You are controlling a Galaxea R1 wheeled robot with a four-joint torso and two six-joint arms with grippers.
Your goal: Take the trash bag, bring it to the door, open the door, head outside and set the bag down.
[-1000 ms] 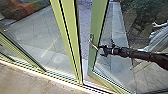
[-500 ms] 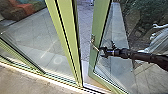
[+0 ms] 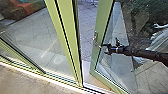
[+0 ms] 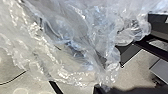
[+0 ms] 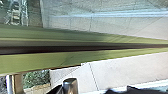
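In the head view my right gripper is at the lever handle of the green-framed glass door, which stands partly open. Across the right wrist view runs the green door frame, and a rounded metal piece rises close to the camera. The clear, crumpled trash bag lies bunched against my left gripper, which is shut on it in the left wrist view; the plastic hides most of the fingers.
A green post stands left of the door gap, with a glass panel beside it. Paving shows through the gap. The threshold track crosses below. Plants grow outside at right.
The gap between post and door has widened as the door's handle edge swung rightward. My right gripper has shifted right along with the handle.
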